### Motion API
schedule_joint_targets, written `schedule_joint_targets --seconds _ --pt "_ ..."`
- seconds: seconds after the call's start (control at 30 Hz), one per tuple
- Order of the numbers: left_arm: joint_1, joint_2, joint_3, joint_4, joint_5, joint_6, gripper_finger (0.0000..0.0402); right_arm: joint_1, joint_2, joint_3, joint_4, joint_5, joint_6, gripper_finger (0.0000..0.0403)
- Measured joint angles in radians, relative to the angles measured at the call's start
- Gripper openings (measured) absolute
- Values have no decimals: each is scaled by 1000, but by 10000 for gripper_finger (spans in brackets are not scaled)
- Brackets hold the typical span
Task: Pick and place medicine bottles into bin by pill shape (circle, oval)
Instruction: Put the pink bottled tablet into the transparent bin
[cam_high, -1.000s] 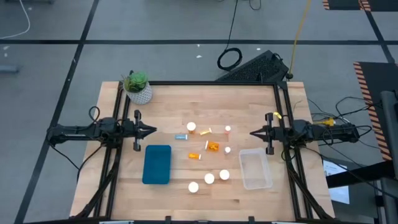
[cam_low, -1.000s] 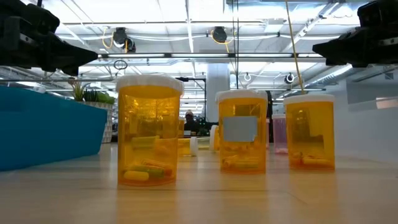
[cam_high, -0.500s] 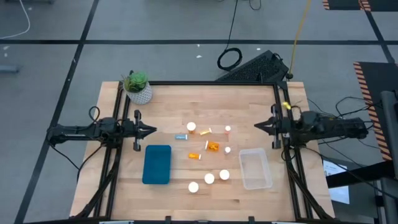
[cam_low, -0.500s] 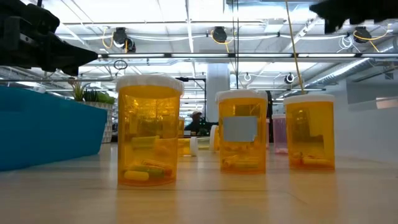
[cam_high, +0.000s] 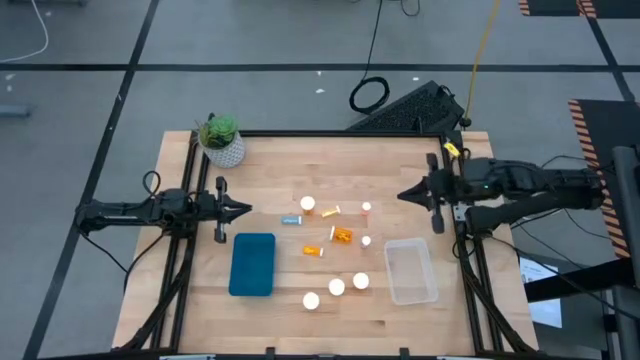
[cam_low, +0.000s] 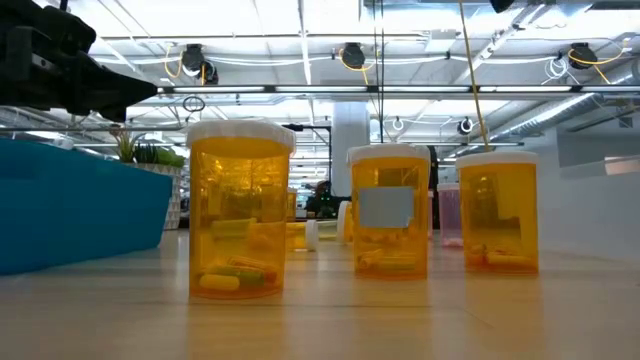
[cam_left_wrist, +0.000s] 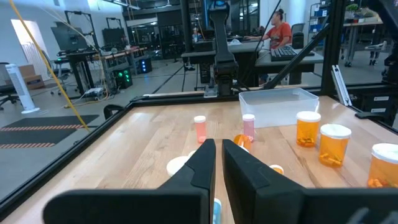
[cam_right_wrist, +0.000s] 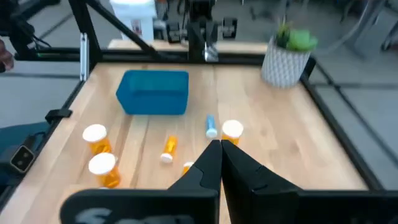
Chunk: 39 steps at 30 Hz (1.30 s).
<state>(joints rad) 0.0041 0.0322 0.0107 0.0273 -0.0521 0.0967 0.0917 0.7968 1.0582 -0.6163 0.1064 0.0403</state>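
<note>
Several medicine bottles, orange with white caps, are scattered on the middle of the wooden table (cam_high: 200, 300). Some stand upright, such as one at the far side (cam_high: 308, 204) and three near the front (cam_high: 337, 287). Others lie on their sides (cam_high: 342, 236). The low view shows three upright ones (cam_low: 240, 210) (cam_low: 388, 210) (cam_low: 498, 210) with pills at the bottom. My left gripper (cam_high: 245, 210) (cam_left_wrist: 219, 155) is shut at the table's left, empty. My right gripper (cam_high: 402, 195) (cam_right_wrist: 219, 155) is shut at the right, above the table and empty.
A blue bin (cam_high: 252, 264) sits at the front left and a clear bin (cam_high: 410, 270) at the front right. A green plant in a white pot (cam_high: 221, 140) stands at the far left corner. A small blue-and-white object (cam_high: 291, 219) lies among the bottles.
My right gripper has risen and moved toward the table's far edge, leaving the top of the low view. It stays shut. The bottles have not moved.
</note>
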Motion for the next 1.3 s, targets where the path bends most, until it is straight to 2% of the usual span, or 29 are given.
schedule_joint_targets --seconds 0.13,0.3,0.43,0.5,0.6,0.77,0.9,1.3 --pt "0 0 0 0 0 0 33 0 86 74 -35 -2 46 0" --pt "0 0 0 4 0 -2 33 0 145 80 -52 -2 65 0" --pt "0 0 -1 23 0 -176 33 0 180 80 -50 -2 72 0" --pt "0 0 1 63 1 -207 33 0 192 80 -46 -2 72 0" --pt "-5 4 36 39 47 -220 33 0 205 80 -46 -1 72 0" --pt "-22 69 179 -93 51 -251 33 0 212 80 -31 1 72 0" --pt "-39 152 340 -217 52 -251 33 0 212 80 -7 1 72 0" --pt "-72 505 867 -575 48 -206 33 0 210 8 54 -2 72 0"
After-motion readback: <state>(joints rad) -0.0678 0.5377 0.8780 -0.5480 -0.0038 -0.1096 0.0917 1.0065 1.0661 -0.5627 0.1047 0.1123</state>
